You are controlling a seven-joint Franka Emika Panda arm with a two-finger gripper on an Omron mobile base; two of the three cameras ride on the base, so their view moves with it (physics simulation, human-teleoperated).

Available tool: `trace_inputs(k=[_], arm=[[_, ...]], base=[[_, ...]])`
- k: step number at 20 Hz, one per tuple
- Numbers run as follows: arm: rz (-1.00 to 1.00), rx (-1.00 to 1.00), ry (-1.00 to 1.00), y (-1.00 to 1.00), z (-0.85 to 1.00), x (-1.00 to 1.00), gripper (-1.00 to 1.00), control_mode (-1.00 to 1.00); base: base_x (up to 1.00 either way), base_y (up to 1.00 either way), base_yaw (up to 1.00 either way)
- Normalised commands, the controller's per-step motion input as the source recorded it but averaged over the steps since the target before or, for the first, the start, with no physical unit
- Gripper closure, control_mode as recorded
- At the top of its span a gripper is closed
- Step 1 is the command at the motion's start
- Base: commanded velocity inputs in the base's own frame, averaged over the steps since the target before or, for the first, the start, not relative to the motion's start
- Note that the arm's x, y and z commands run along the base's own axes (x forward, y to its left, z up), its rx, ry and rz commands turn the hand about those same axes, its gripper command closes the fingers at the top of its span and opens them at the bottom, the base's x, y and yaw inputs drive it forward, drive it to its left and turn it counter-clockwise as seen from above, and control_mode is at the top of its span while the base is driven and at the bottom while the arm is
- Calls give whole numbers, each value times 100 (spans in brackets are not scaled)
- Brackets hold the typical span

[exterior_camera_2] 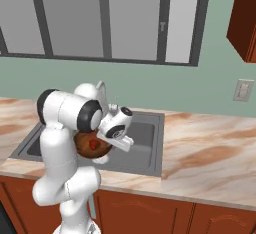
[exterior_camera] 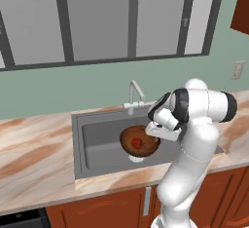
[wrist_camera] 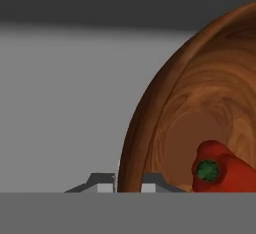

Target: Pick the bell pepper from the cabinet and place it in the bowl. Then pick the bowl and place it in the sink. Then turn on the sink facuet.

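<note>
The dark reddish-brown bowl [exterior_camera: 127, 139] [exterior_camera_2: 83, 147] [wrist_camera: 200, 98] hangs tilted over the grey sink [exterior_camera: 78, 144] [exterior_camera_2: 147, 138]. The red bell pepper [exterior_camera: 138, 143] [exterior_camera_2: 93, 144] [wrist_camera: 222, 170] lies inside it, green stem showing. My gripper [exterior_camera: 154, 136] [exterior_camera_2: 106, 146] [wrist_camera: 127, 186] is shut on the bowl's rim, one fingertip on each side of the wall. The slim silver sink faucet [exterior_camera: 133, 95] [exterior_camera_2: 101, 89] stands behind the basin, partly hidden by my arm in the right base view. A corner of the reddish-brown cabinet [exterior_camera: 241, 8] [exterior_camera_2: 244, 18] shows at the upper right.
Marbled countertop [exterior_camera: 34, 149] [exterior_camera_2: 210, 153] runs on both sides of the sink. A wall outlet [exterior_camera: 238, 69] [exterior_camera_2: 243, 90] is right of the sink. Large windows [exterior_camera: 97, 17] sit above the faucet. Reddish-brown drawer fronts [exterior_camera: 107, 212] lie below the counter edge.
</note>
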Motion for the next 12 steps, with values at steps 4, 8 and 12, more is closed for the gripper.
trace_inputs(k=[4,8,12], arm=[[23,-1,0,0,-53,46,100,-100],[23,0,0,-9,-44,42,100,-100],[26,0,-11,-45,-32,1,100,-100]], base=[[0,0,0],[0,0,0],[0,0,0]])
